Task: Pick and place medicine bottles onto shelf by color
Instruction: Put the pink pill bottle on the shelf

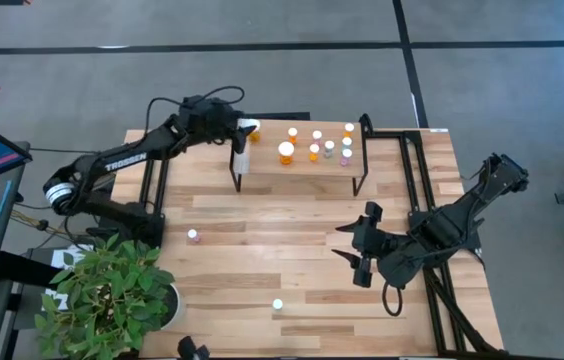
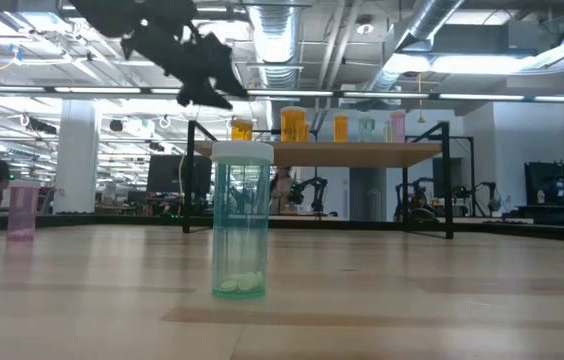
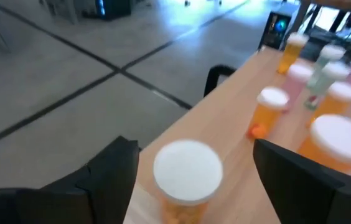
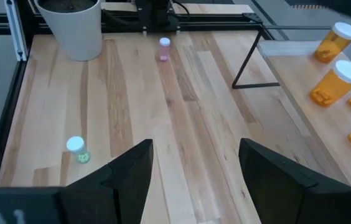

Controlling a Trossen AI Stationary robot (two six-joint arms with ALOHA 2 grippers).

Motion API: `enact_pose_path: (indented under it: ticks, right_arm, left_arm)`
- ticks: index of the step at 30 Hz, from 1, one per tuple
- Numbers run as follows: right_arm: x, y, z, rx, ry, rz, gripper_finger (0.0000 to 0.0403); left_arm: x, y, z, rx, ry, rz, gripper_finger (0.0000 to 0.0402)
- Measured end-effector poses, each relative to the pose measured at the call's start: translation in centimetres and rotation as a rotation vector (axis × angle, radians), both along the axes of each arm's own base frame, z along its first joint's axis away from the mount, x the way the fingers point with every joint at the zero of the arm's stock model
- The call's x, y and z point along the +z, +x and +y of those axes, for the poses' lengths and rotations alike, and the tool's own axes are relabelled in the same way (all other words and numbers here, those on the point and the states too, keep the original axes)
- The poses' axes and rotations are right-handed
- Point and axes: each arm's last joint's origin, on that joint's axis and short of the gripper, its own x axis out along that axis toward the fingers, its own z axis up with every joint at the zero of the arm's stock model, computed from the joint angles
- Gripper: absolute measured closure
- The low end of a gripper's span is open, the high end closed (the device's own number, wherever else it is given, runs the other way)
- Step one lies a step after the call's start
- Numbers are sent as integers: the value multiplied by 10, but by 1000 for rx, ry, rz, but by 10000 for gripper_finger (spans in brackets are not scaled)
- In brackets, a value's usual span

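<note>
Orange bottle (image 3: 187, 177) stands on shelf (image 3: 238, 118) between open left gripper (image 3: 191, 180) fingers.

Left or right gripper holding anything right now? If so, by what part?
Nothing held. Left gripper stands open around an orange bottle on the shelf, fingers clear of it. Right gripper is open over the table.

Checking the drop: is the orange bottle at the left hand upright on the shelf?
Upright: orange bottle stands cap-up on shelf.
</note>
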Motion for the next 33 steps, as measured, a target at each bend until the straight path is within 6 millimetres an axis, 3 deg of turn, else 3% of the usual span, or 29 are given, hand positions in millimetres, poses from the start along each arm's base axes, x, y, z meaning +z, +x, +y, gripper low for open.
enact_pose_path:
  ticks: [7,15,19,23,29,31,33]
  right_arm:
    - [0,-1,1,4,1,0,143]
    - [-8,-2,4,14,-8,13,143]
    - [-12,-1,4,9,-5,16,143]
    - [-12,-1,4,4,4,9,143]
    - [-12,-1,4,2,2,8,143]
    - [-12,-1,4,2,3,8,143]
    - [-11,0,3,-3,3,7,143]
  left_arm:
    - [34,-26,-27,-40,11,-73,97]
    - [38,-63,-94,-189,-65,166,97]
    - [41,-87,-129,-238,-49,159,97]
    - [30,-115,-154,-285,-62,120,97]
    - [-12,-146,-173,-369,-142,231,97]
    - [-3,-146,-177,-446,-123,123,97]
    - [-6,-149,-181,-495,-131,140,97]
